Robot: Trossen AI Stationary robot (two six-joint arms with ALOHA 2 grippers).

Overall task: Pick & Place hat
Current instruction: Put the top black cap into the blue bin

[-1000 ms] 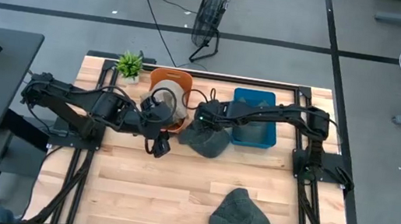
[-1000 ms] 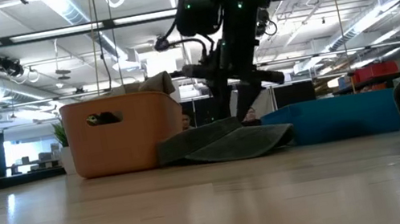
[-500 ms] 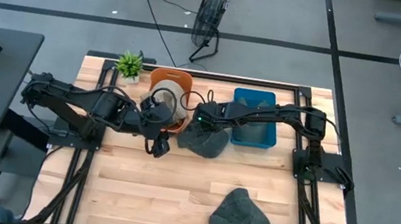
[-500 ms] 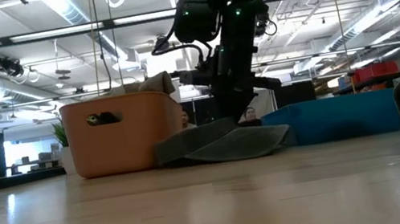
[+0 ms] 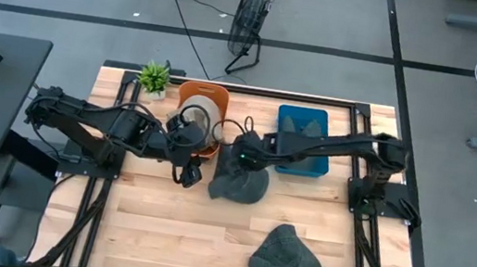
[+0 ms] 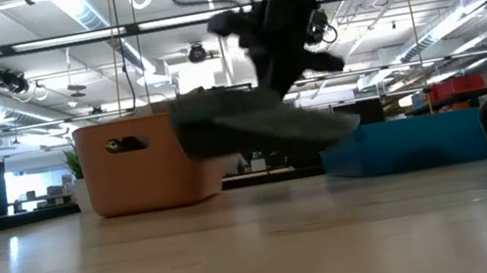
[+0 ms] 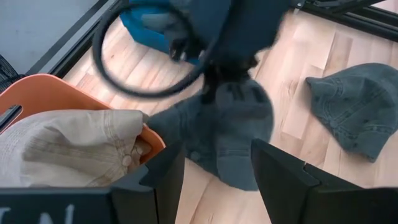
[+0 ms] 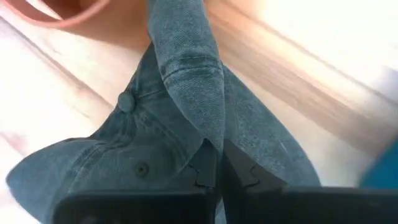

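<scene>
A dark grey denim hat (image 5: 237,184) hangs in the air below my right gripper (image 5: 243,158), which is shut on it just right of the orange basket (image 5: 190,92). In the low view the hat (image 6: 257,126) floats clear of the table. A beige hat (image 7: 68,149) lies in the basket. My left gripper (image 7: 214,177) waits open beside the basket's near side, with nothing between its fingers. A second grey hat (image 5: 286,257) lies flat on the table near the front edge. My right gripper pinches a raised fold of the hat's crown (image 8: 208,134) between its two shut fingers, a little way from the top button (image 8: 126,101). The fingers come steeply from above. The hat hangs below them, lifted clear of the table, its cloth slack and spreading out sideways.
A blue bin (image 5: 303,143) stands right of the held hat, at the back. A small green plant (image 5: 154,76) sits at the far left corner. Bare wooden table (image 5: 169,227) lies between the arms and the front edge.
My right gripper has taken hold of the dark hat and risen, shifting a little toward the table's near edge. The hat, which lay on the table leaning against the basket, now hangs lifted clear.
</scene>
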